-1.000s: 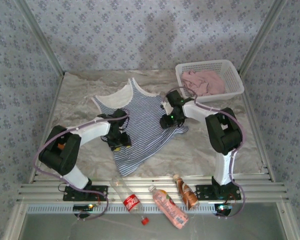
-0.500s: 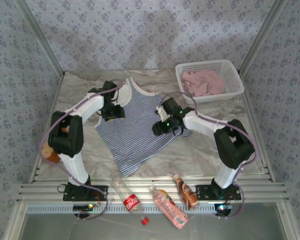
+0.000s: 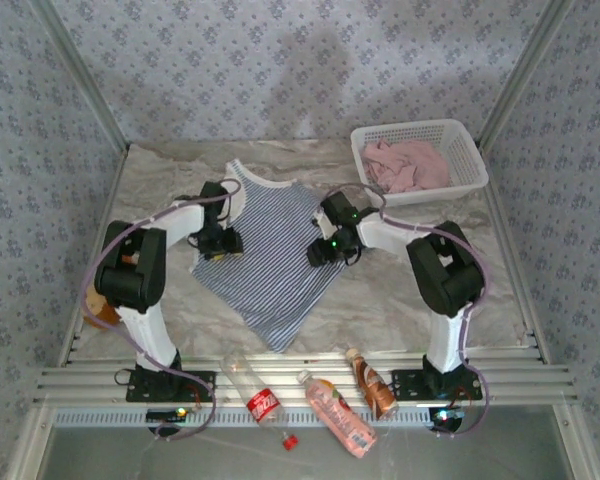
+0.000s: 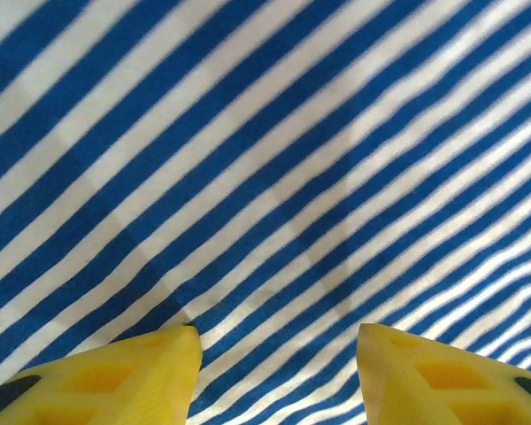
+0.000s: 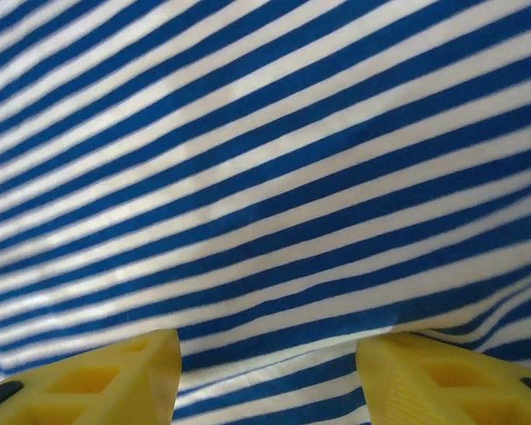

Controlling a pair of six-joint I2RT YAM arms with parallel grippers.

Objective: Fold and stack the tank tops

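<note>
1. Left wrist: yellow fingers [image 4: 133, 376] stand apart with nothing clamped. The left gripper [image 4: 276, 359] sits right over the striped tank top [image 4: 265, 177], cloth close under the tips.
2. Right wrist: same story. The right gripper [image 5: 267, 359] has its fingers [image 5: 425, 381] apart, stripes run across under the gap, and there is a faint fold line near the tips.
3. Top external: the striped top lies mostly flat mid-table, neckline away from the bases, a hem corner pointing toward them. The left gripper is at its left edge, the right gripper at its right edge.
4. The pink tank top [image 3: 410, 165] is crumpled in the white lattice basket [image 3: 462, 135] at far right, not yet folded.
5. Step in hand, my read: slide and straighten the top flat with open grippers. Keep both grippers low, press evenly, smooth the edges out and keep the cloth taut. Risk: a light press slips, or the whole top drags.
6. Writing: the clear bottle [image 3: 255, 395] has a red label with cola-style script, too small to read. Labels on the pink bottle [image 3: 338, 420] and brown bottle [image 3: 372, 385] are unreadable.
</note>
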